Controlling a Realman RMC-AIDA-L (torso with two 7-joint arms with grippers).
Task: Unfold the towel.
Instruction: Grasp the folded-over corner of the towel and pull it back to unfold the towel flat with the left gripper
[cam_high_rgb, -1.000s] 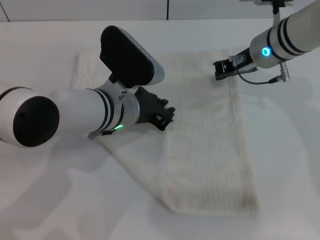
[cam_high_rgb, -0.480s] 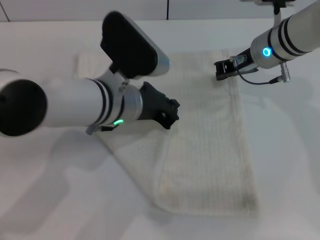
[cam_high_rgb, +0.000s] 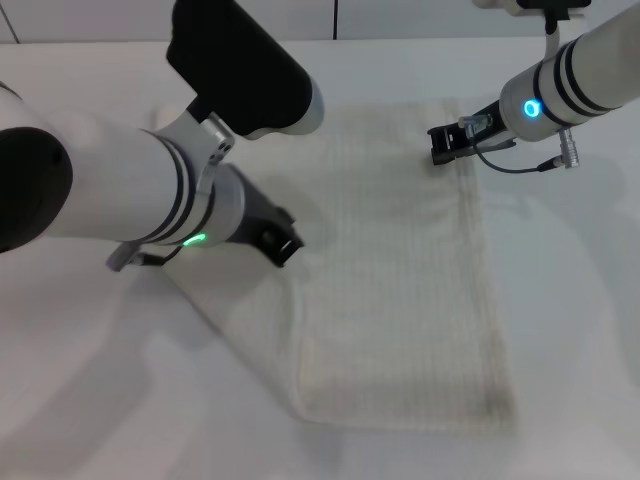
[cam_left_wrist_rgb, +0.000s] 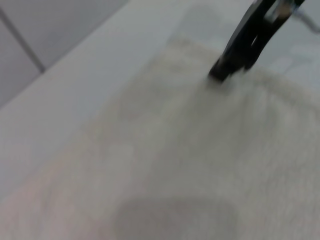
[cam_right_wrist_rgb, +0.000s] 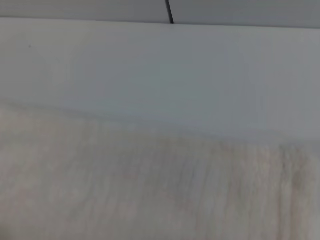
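Towel (cam_high_rgb: 400, 290) lay flat on the white desk (cam_high_rgb: 580, 330).
Its long side ran from near to far; right gripper (cam_high_rgb: 440, 145) pressed its far corner, left gripper (cam_high_rgb: 283, 243) was above its left part; can't tell either grip.

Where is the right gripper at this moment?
In the head view, the right gripper is at the far right, touching the far right corner of the cream ribbed towel, well apart from the left gripper.

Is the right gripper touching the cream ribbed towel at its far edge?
Touching. In the left wrist view the right gripper has its dark tip planted on the cream ribbed towel, no gap showing; the head view agrees.
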